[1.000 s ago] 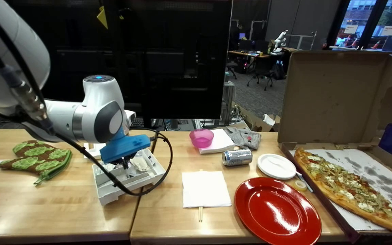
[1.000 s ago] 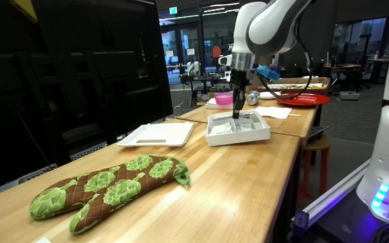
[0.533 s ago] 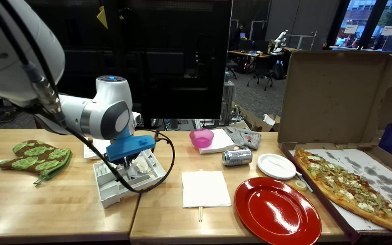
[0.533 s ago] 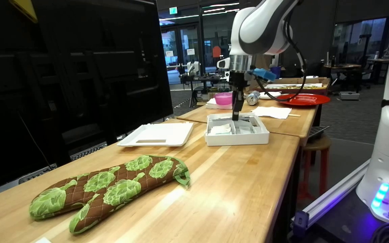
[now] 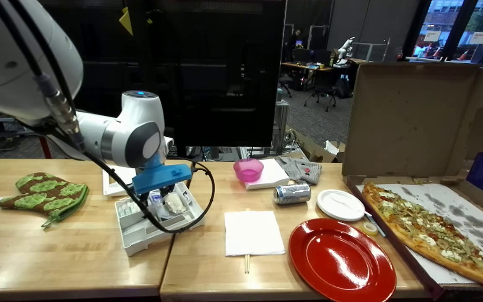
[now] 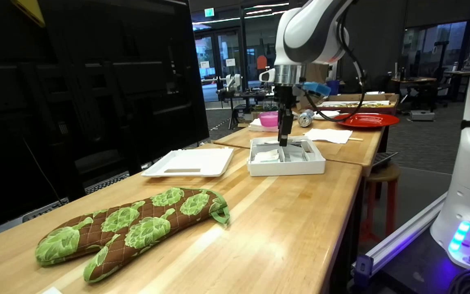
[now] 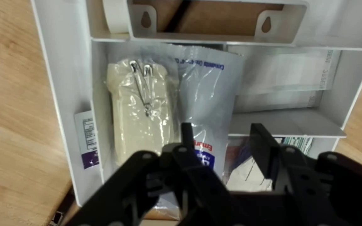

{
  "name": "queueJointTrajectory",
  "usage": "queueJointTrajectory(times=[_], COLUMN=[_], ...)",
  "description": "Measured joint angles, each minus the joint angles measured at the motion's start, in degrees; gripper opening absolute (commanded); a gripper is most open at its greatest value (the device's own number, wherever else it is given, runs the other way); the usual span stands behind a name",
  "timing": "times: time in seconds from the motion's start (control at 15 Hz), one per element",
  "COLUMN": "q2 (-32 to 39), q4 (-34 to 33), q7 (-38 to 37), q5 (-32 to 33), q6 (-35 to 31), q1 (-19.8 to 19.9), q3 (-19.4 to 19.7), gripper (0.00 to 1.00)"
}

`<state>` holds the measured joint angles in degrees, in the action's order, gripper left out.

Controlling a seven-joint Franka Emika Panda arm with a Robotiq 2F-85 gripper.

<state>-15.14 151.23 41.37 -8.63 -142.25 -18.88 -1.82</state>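
The gripper (image 7: 222, 138) hangs over a white box (image 6: 286, 168) on the bench (image 6: 255, 237), its jaws well parted. Beneath it, inside the box, I see a shiny grey packet (image 7: 211, 94) beside a cream bundle (image 7: 140, 131); whether the tips touch the packet, I can't tell. A patterned oven mitt (image 6: 149, 228) lies apart from the box.

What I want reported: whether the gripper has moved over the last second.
Yes: in an exterior view, the gripper has shifted slightly left, judged against the motionless oven mitt.

Both exterior views overlook the counter (image 6: 276, 220), sharing the white box (image 6: 287, 168). The wrist view faces down close above it.
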Motion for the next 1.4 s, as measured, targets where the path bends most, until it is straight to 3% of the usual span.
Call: queueJointTrajectory(times=[0.2, 1.4], q2=[0.0, -1.8], q4=[0.0, -0.5], q7=[0.1, 0.9], q5=[0.0, 0.0], q6=[0.3, 1.0], q1=[0.0, 0.0], q3=[-0.2, -1.2], gripper=[0.00, 0.00])
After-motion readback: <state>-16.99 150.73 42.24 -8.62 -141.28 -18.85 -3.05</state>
